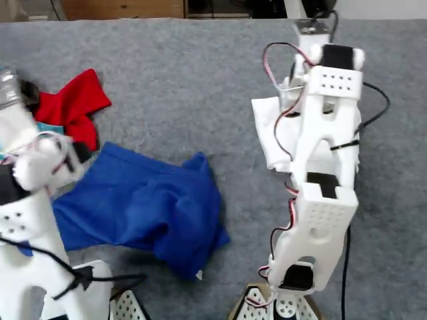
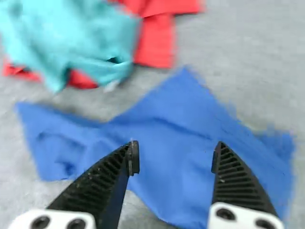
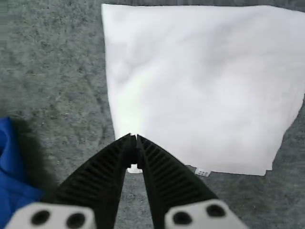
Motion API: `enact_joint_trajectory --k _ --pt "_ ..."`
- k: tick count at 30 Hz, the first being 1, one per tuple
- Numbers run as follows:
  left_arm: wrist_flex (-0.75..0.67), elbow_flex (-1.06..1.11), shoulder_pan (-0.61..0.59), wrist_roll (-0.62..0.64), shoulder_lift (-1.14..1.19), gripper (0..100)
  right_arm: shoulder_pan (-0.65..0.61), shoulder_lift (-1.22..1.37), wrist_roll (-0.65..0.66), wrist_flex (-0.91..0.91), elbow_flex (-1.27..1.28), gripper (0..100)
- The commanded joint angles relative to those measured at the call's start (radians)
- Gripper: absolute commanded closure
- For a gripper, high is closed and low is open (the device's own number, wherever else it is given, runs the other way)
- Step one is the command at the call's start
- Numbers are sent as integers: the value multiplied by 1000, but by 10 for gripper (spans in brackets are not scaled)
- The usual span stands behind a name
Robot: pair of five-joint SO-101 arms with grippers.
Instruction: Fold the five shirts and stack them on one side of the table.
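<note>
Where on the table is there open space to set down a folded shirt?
The widest bare patch of table lies at the far middle, between the red shirt and the white shirt, beyond the blue shirt. Another strip runs down the right edge, past the right arm. The left side is crowded: the teal shirt overlaps the red one.
</note>
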Motion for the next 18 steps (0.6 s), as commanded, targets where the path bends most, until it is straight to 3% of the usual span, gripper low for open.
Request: enact_joint_trajectory --k 1,7,10,18 --pt "-137 198 -178 -64 -12 743 -91 -18 9 20 -10 997" --pt "-273 404 -427 -149 -19 743 -294 -91 17 21 38 997" --pt "-307 437 -511 -160 -19 743 -435 -136 103 20 91 997" --pt "-302 483 -548 -155 -19 743 -806 -62 169 -21 196 959"
